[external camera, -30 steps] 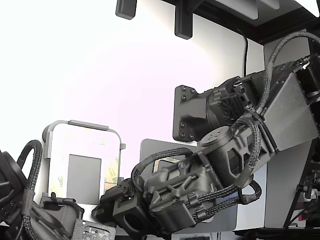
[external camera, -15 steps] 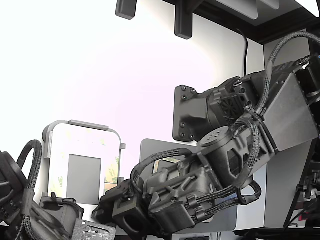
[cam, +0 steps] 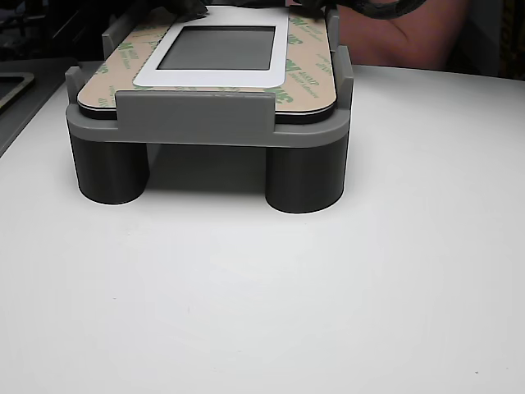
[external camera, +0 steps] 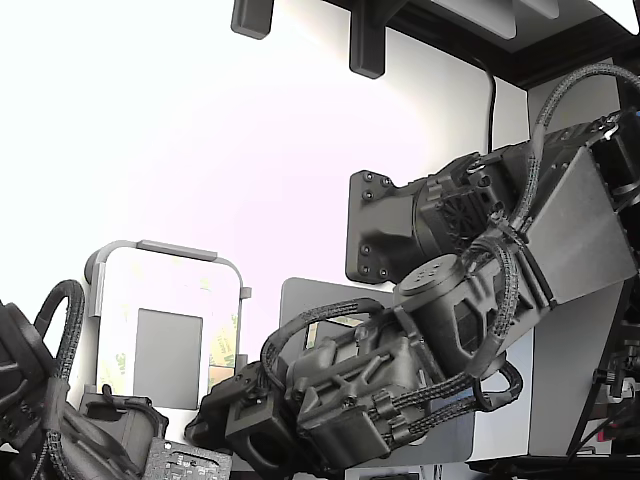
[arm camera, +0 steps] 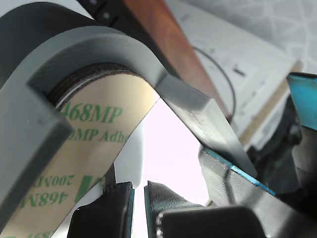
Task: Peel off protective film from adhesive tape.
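The white rounded panel (cam: 283, 57) lies in a grey fixture (cam: 193, 115) that stands on round legs. Pale-yellow protective film (cam: 308, 61) with green print covers the adhesive tape around the panel's edge and lies flat. In the wrist view the film (arm camera: 94, 144) reads "468MP" and runs under the fixture's curved corner (arm camera: 99, 44). My gripper (arm camera: 138, 203) sits right at the film's edge. Its jaws stand almost together with only a thin bright slit between them, and nothing shows in the slit. In the exterior view my gripper (external camera: 215, 415) is low beside the panel (external camera: 165, 285).
A second dark arm (external camera: 60, 420) sits at the exterior view's lower left, near the fixture. My own arm (external camera: 450, 310) and its cables fill the exterior view's right. In the other view a white table (cam: 328, 287) spreads before the fixture, and a brown shape (cam: 394, 33) lies behind it.
My arm has sunk slightly down and toward the exterior view's left. The panel and the second arm have not moved.
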